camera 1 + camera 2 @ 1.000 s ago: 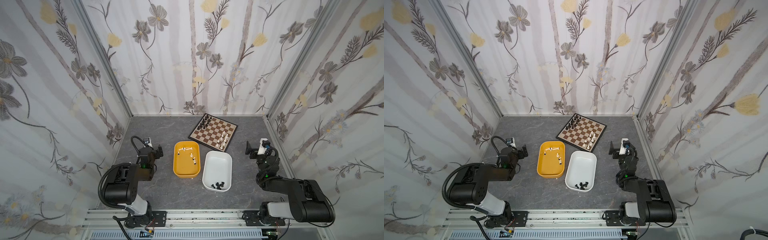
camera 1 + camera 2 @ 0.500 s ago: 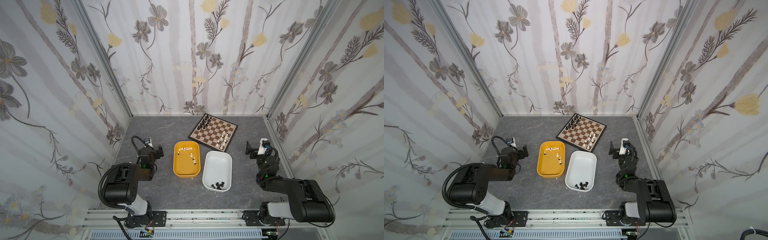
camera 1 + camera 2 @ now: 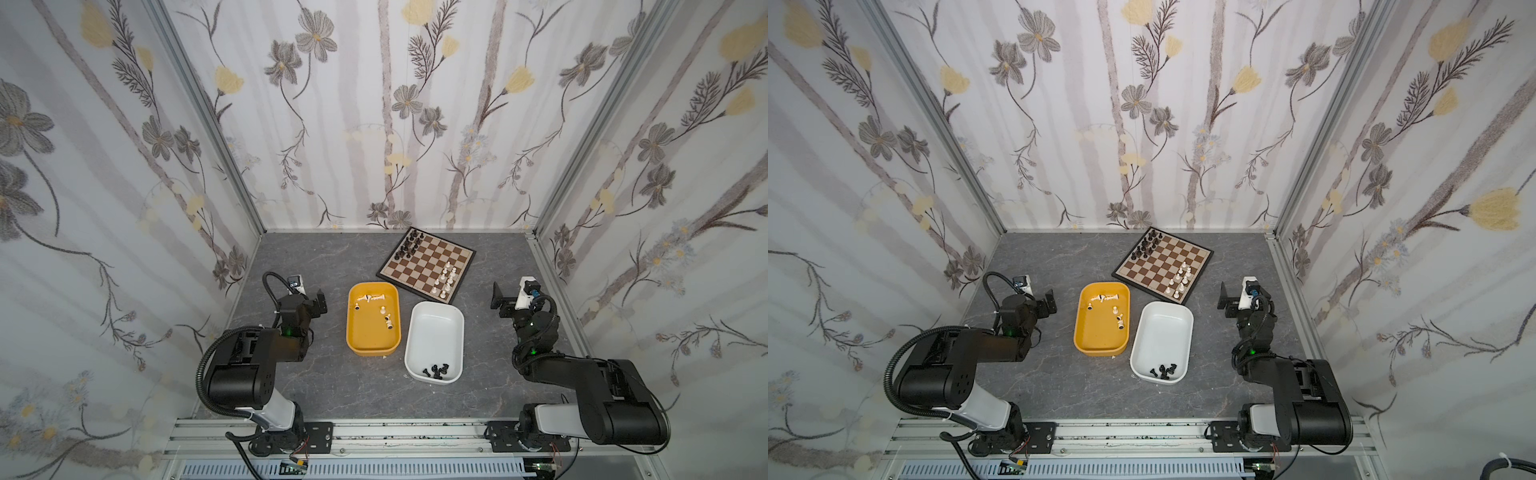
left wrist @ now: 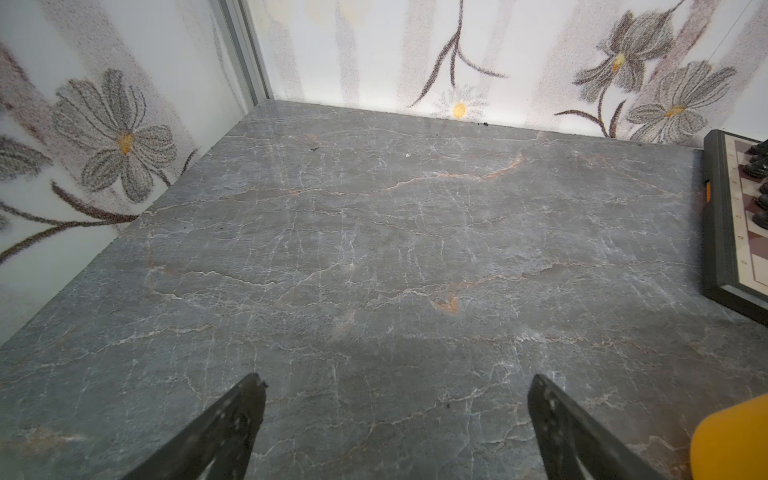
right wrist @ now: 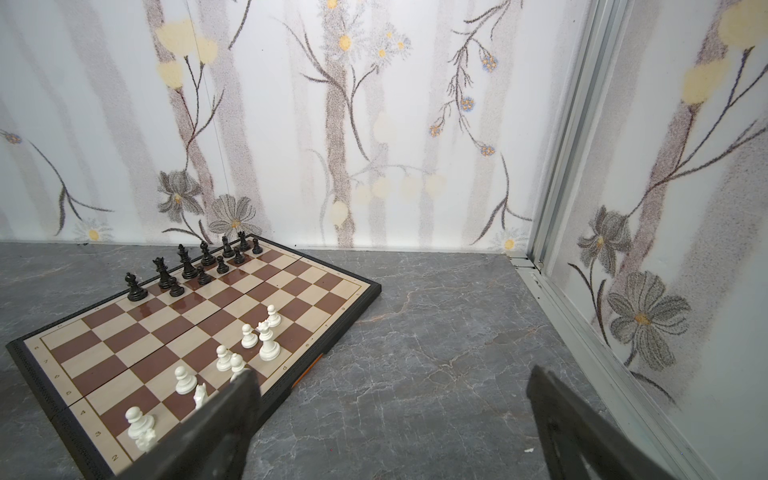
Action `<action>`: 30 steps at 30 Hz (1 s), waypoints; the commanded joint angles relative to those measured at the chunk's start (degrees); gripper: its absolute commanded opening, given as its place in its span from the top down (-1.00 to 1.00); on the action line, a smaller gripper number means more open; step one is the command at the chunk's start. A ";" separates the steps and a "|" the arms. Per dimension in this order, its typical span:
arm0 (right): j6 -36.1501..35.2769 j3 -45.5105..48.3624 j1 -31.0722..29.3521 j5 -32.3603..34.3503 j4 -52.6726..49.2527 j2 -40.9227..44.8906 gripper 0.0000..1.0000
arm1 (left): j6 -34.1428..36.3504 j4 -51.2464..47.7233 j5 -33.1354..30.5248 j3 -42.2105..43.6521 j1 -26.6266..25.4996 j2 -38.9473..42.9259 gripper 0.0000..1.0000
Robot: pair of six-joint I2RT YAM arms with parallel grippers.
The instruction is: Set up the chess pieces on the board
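Left gripper [image 4: 395, 384] and right gripper [image 5: 392, 374] stand spread wide over the grey marbled tabletop [image 4: 374, 249]. The flat brown-and-cream square chessboard [image 5: 137, 336] lies ahead of the right gripper, tiny white plastic chessmen [image 5: 268, 345] nearest it, black chessmen [image 5: 187, 262] farthest.

bare table [image 3: 316, 257] left of the yellow tub [image 3: 370, 334]; white tub [image 3: 436, 332] and board [image 3: 428, 262] crowd the middle.
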State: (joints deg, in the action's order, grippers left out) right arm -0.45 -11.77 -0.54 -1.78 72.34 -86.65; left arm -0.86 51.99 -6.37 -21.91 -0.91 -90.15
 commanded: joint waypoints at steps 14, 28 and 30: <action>1.64 -8.83 -3.07 16.83 -24.16 13.38 -0.99 | -4.33 -23.80 -10.83 -9.73 -0.43 12.09 -1.00; 30.28 -28.15 -12.27 6.37 -71.91 22.21 -0.93 | -26.57 -76.12 5.28 -32.65 -17.79 24.30 -1.00; 30.06 -28.33 -17.84 5.92 -75.02 22.24 -0.85 | -27.65 -77.39 9.22 -33.10 -21.52 23.23 -1.00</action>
State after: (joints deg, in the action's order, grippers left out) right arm 27.18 -39.27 -13.91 6.24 9.72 -64.14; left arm -24.67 -16.16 -2.74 -54.08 -19.49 -66.06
